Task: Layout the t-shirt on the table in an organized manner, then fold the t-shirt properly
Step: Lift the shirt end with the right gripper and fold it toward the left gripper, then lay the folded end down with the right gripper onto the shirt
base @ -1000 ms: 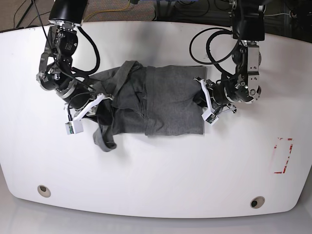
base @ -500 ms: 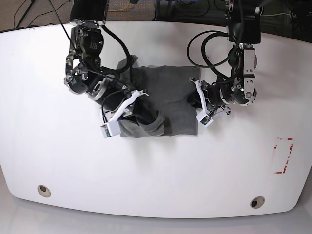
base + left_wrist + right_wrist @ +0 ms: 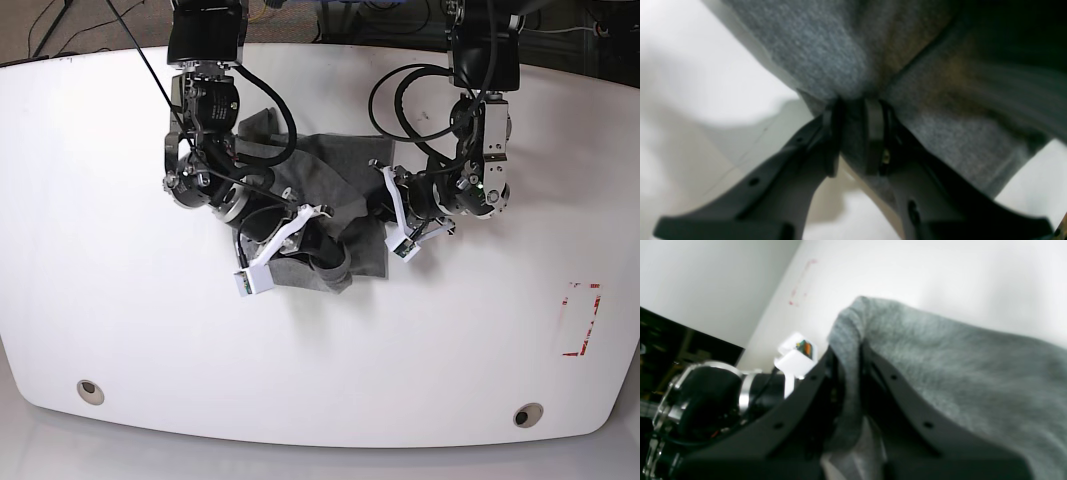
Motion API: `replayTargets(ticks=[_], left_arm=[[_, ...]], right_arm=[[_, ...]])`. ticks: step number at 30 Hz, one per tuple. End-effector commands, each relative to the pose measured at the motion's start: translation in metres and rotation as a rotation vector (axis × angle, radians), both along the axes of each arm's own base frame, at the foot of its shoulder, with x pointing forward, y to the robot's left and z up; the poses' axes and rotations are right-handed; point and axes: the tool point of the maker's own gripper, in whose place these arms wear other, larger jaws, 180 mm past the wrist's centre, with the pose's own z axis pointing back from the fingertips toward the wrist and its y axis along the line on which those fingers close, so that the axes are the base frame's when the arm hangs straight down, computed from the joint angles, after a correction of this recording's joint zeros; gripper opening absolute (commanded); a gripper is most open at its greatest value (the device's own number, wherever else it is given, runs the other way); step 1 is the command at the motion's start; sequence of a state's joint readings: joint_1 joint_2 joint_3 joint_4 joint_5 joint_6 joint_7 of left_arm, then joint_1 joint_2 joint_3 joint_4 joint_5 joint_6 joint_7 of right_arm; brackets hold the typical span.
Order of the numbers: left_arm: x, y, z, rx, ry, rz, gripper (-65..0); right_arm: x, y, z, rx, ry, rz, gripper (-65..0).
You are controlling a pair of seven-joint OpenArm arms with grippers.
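Both tools, the left tool (image 3: 853,133) and right tool (image 3: 848,373), are clamped on the dark grey cotton t-shirt (image 3: 335,200), bunched mid-way on the shiny white table (image 3: 100,250), so uneven pulling could crumple it more

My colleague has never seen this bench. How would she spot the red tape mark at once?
Start at the white table and look past the grey t-shirt to the base view's right edge. The red tape mark there is the only coloured patch on the surface.

The t-shirt (image 3: 335,205) is matt, fuzzy heather-grey knit cloth; the table (image 3: 120,330) is smooth, glossy white.
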State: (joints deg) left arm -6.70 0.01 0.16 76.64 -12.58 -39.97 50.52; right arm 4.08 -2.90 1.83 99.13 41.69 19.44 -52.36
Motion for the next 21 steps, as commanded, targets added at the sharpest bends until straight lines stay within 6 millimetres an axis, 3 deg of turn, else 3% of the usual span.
replayTargets(ticks=[1, 7, 17, 19, 21], left_arm=[[-0.012, 0.01, -0.014, 0.086, 0.061, -0.023, -54.7], [-0.011, 0.01, -0.013, 0.088, 0.058, -0.023, -54.7], [-0.009, 0.011, -0.013, 0.089, 0.055, -0.022, -54.7], [-0.009, 0.011, -0.013, 0.089, 0.053, -0.022, -54.7], [-0.009, 0.011, -0.013, 0.089, 0.053, -0.022, -54.7]], right_arm=[[0.011, 0.003, 0.015, 0.041, -0.043, -0.008, -65.0], [0.01, 0.003, 0.004, 0.041, -0.011, -0.005, -65.0], [0.007, 0.01, 0.002, 0.038, -0.007, 0.016, -64.7], [0.005, 0.014, 0.002, 0.037, -0.007, 0.03, -62.3], [0.003, 0.019, 0.003, 0.036, -0.008, 0.045, -55.6]])
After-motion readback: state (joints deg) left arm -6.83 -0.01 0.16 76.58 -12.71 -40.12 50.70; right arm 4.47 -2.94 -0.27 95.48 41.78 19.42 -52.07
